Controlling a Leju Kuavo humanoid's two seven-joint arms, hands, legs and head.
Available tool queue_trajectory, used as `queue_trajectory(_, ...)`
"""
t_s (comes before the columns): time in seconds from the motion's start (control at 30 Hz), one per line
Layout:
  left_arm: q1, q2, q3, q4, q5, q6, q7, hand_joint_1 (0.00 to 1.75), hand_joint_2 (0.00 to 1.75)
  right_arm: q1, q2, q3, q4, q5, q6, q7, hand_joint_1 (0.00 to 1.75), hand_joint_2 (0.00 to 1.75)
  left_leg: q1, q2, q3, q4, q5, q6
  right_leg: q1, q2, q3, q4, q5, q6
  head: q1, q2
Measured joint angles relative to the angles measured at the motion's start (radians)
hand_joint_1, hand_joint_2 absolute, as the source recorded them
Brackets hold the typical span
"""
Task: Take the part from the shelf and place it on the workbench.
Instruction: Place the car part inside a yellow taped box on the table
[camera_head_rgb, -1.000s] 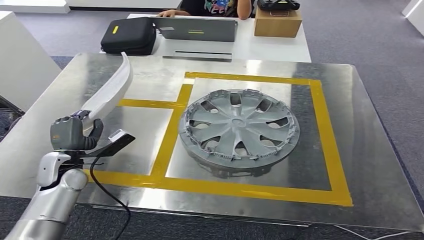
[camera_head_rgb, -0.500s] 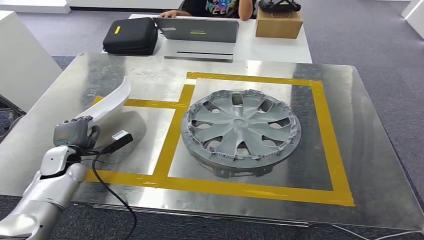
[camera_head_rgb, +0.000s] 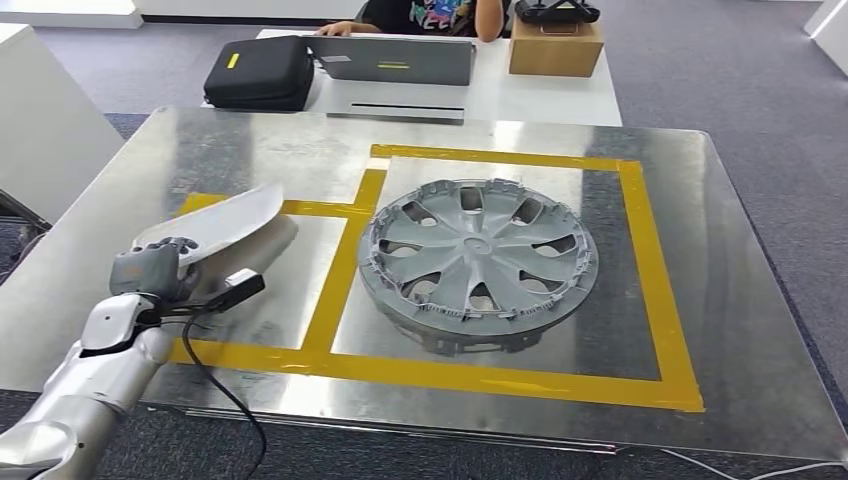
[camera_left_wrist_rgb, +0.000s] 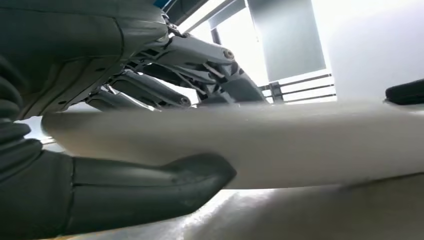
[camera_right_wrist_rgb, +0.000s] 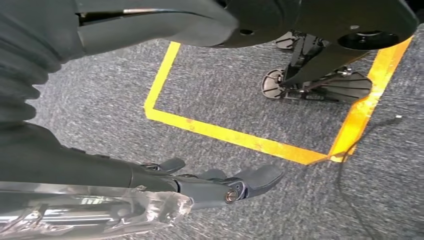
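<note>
The part (camera_head_rgb: 215, 225) is a long, curved white panel, smooth and matte, tapering toward its far tip — it reads as moulded plastic trim. It lies low and nearly flat over the left of the bench (camera_head_rgb: 720, 330), inside the smaller yellow-taped (camera_head_rgb: 340, 270) bay; whether its underside touches the metal cannot be told, though the left wrist view puts it just above the surface. The left hand (camera_head_rgb: 150, 268) is clamped on its near end, thumb (camera_left_wrist_rgb: 150, 182) under one face and the darker fingers (camera_left_wrist_rgb: 145, 90) pressed on the other.

Judging by its thin section and the single-handed hold, the panel should be light and fairly stiff, with perhaps a little flex along its length. Held at one end, the long overhang would lever against the hold, so a hold nearer the middle would steady it better. The smooth faces look slippery, and the finish could scuff on the brushed steel.

The bench top is scratched, reflective sheet metal. Beside the panel, in the larger taped square, sits a grey wheel cover (camera_head_rgb: 478, 258) — round, spoked, with clips around the rim, a duller plastic. Behind are a black zip case (camera_head_rgb: 258, 70), a grey laptop (camera_head_rgb: 395, 58) and a cardboard box (camera_head_rgb: 555, 45).

The right hand (camera_right_wrist_rgb: 220, 182) hangs over grey carpet, holding nothing, its fingers loosely extended.
</note>
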Motion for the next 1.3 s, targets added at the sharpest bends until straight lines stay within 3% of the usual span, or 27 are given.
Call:
queue_trajectory(0.03, 0.001, 0.0, -0.001, 0.003, 0.0, 0.002, -0.002, 0.0, 1.75, 0.0, 0.0, 0.0, 0.0, 0.002, -0.001, -0.006, 0.0, 0.0, 0.0, 0.0, 0.0, 0.0, 0.0, 0.0, 0.0, 0.0, 0.0, 0.0, 0.0, 0.0, 0.0, 0.0)
queue_trajectory(0.17, 0.017, -0.001, 0.0, 0.003, 0.042, 0.02, -0.045, 0.0, 0.0, -0.001, 0.0, 0.0, 0.0, 0.004, -0.009, -0.014, 0.0, 0.0, 0.0, 0.0, 0.0, 0.0, 0.0, 0.0, 0.0, 0.0, 0.0, 0.0, 0.0, 0.0, 0.0, 0.0)
queue_trajectory(0.33, 0.115, -0.008, 0.006, -0.134, 0.168, 0.023, -0.131, 0.0, 0.0, 0.003, 0.0, -0.003, 0.0, 0.005, -0.023, 0.007, 0.0, 0.0, 0.0, 0.0, 0.0, 0.0, 0.0, 0.0, 0.0, 0.001, 0.0, 0.0, 0.0, 0.0, 0.0, 0.0)
queue_trajectory(0.63, 0.302, -0.012, 0.019, -0.456, 0.248, 0.024, -0.176, 0.0, 0.0, 0.004, 0.006, -0.017, 0.0, 0.006, -0.03, 0.015, 0.0, 0.0, 0.0, 0.0, 0.0, 0.0, -0.001, 0.0, 0.0, 0.0, 0.0, 0.0, -0.002, 0.001, 0.0, 0.0)
queue_trajectory(1.3, 0.345, -0.013, 0.025, -0.561, 0.252, 0.024, -0.18, 0.0, 0.0, 0.004, 0.007, -0.026, 0.0, 0.006, -0.031, 0.014, 0.0, 0.0, 0.0, 0.0, 0.0, 0.0, -0.001, 0.0, 0.0, 0.0, 0.001, 0.0, -0.002, 0.001, 0.0, 0.0)
